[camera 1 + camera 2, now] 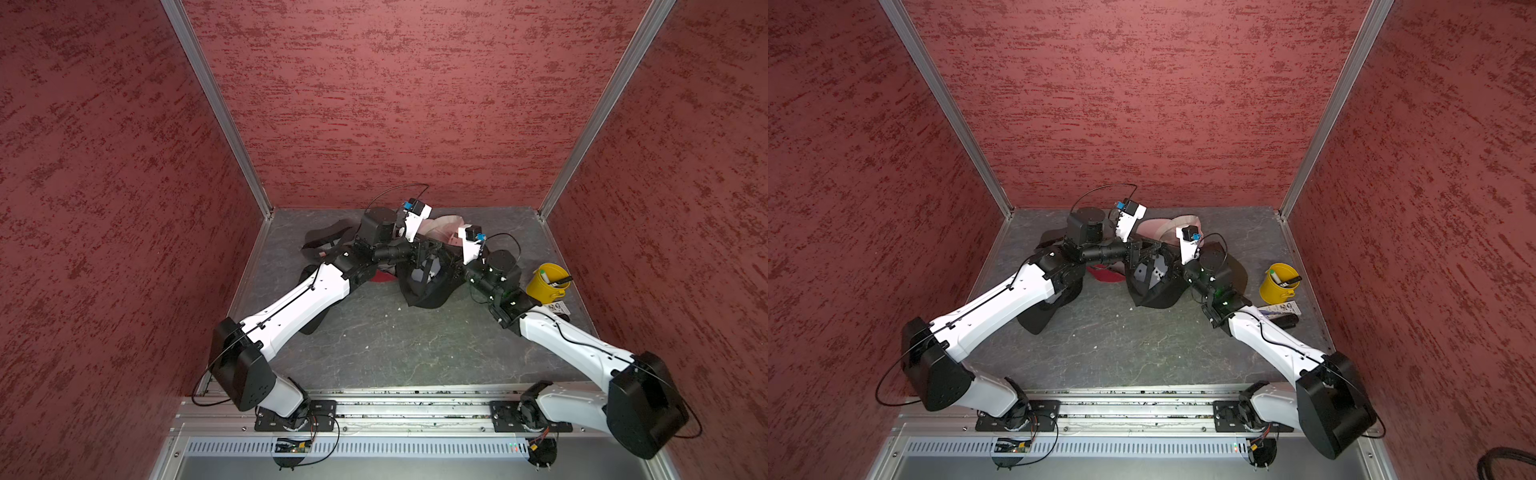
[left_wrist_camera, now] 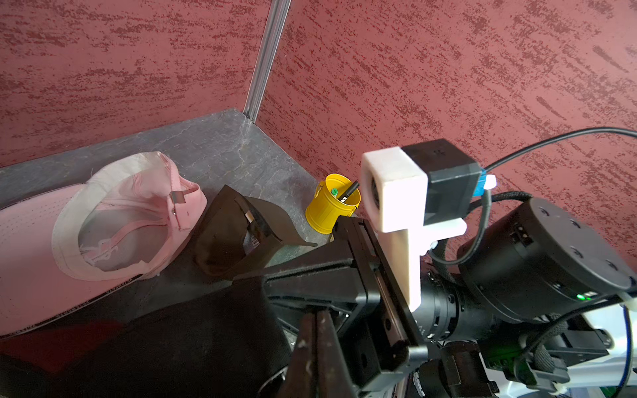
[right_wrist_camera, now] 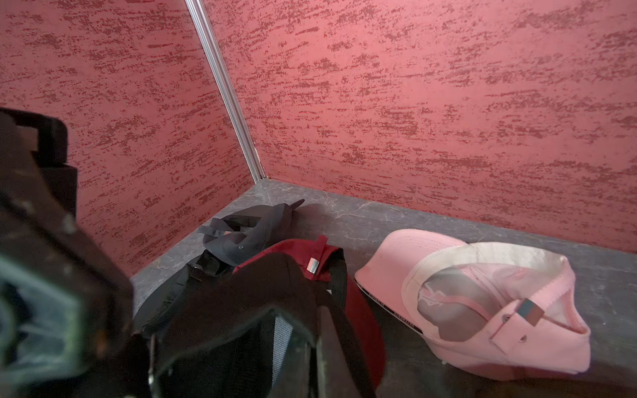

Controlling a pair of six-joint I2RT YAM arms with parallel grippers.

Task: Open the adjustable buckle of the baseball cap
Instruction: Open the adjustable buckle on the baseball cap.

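A black baseball cap (image 1: 424, 289) (image 1: 1152, 286) hangs upside down between my two grippers over the middle of the table, its inside showing. My left gripper (image 1: 422, 252) (image 2: 314, 312) comes in from the left with its fingers pressed together on the cap's back edge. Facing it from the right, my right gripper (image 1: 451, 266) (image 3: 315, 310) is pinched shut on the cap's rim (image 3: 241, 310), where the mesh lining shows. The two sets of fingertips nearly meet. The held cap's buckle is hidden behind the grippers.
A pink cap (image 1: 436, 230) (image 3: 482, 303) lies upside down behind the grippers, and a red cap (image 1: 384, 276) (image 3: 362, 310) lies below them. Darker caps sit at the back left (image 1: 328, 237) and under the left arm (image 1: 1038, 320). A yellow bucket (image 1: 546, 284) stands at the right.
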